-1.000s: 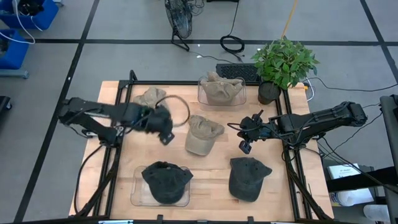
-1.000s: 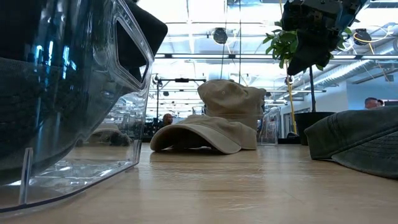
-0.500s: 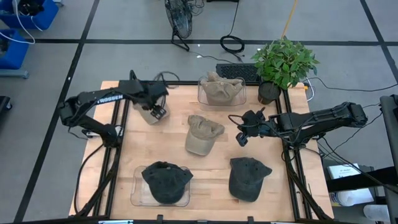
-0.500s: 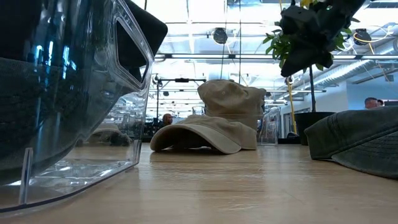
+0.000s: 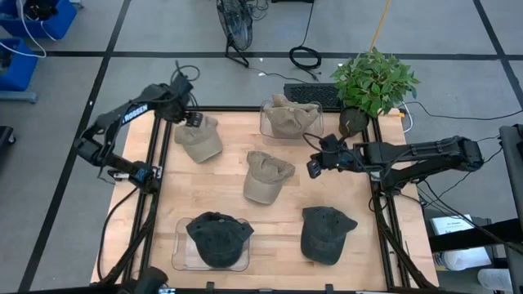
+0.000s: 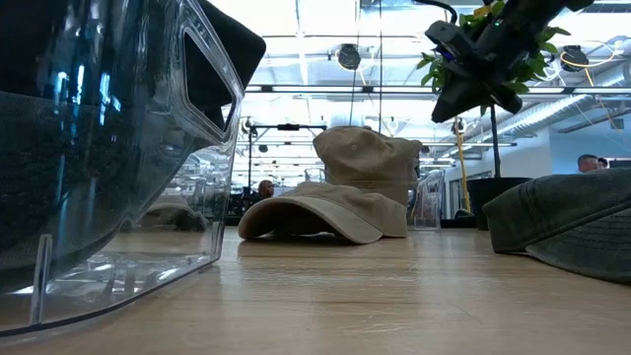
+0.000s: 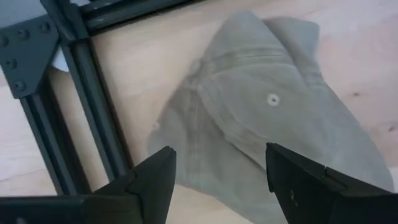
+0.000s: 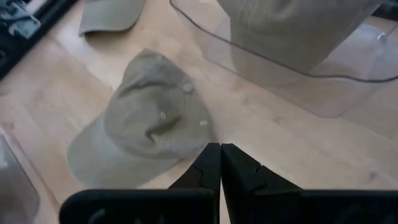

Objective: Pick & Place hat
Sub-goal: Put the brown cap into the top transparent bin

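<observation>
The left gripper [image 5: 194, 119] hovers over the far-left corner of the desk [image 5: 286, 204] with its jaws spread wide and nothing between them. In the left wrist view the two fingers [image 7: 152, 180] frame the tan cap [image 7: 267, 118] directly beneath them without touching it. This tan cap [image 5: 199, 137] lies flat on the desk just inside the black frame rail [image 5: 159, 155]. Its crown sits under the gripper, and its long axis runs from the gripper toward the near side of the desk.

The right gripper [image 5: 312, 168] is fully closed and empty; the right wrist view shows its fingertips [image 8: 219, 163] pressed together. It hangs above the desk, clear of every cap. The centre tan cap [image 5: 265, 175] lies just beside it, on the side toward the left arm. In the right wrist view this cap [image 8: 146, 121] rests crown up, brim toward the near edge of the desk.

Beyond the right gripper, a clear bin [image 5: 292, 122] holds another tan cap [image 5: 290, 113]. A potted plant [image 5: 372, 82] stands at the far-right corner.

Farthest from both grippers, along the near edge, a dark cap [image 5: 216, 238] sits in a second clear bin [image 5: 181, 253]. Another dark cap [image 5: 325, 233] lies loose on the desk beside it.
</observation>
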Robot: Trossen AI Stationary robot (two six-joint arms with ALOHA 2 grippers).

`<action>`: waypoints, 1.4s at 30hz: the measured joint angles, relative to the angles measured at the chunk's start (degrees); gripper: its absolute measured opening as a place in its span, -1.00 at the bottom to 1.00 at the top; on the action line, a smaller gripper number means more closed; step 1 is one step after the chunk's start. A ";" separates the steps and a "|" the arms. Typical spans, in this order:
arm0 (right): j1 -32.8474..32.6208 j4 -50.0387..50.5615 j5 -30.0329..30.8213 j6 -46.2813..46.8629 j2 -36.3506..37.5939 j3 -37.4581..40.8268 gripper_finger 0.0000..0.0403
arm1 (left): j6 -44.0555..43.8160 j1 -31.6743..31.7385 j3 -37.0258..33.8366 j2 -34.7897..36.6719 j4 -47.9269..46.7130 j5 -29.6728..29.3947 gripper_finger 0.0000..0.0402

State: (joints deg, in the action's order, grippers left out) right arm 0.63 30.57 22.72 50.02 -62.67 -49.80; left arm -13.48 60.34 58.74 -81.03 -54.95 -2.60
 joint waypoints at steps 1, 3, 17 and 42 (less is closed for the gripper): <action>0.32 -0.30 0.00 -0.02 0.00 0.00 -1.00 | 0.66 0.82 0.00 -0.02 0.31 1.22 0.21; 0.88 -0.70 0.00 -0.08 0.00 0.00 -1.00 | 1.92 1.69 -0.02 -0.23 1.07 2.56 0.18; 2.44 -2.84 -0.02 -0.11 -0.02 -0.02 -1.00 | 0.29 1.42 -0.04 -6.88 1.31 1.48 -0.04; 2.40 -2.95 -0.52 -4.21 -0.02 -0.02 -1.00 | -8.69 1.58 -0.02 -14.75 7.79 -3.34 -0.01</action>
State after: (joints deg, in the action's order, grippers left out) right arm 3.03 27.62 22.19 45.81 -62.70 -49.82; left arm -22.17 61.91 58.72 -95.78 -47.16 -5.95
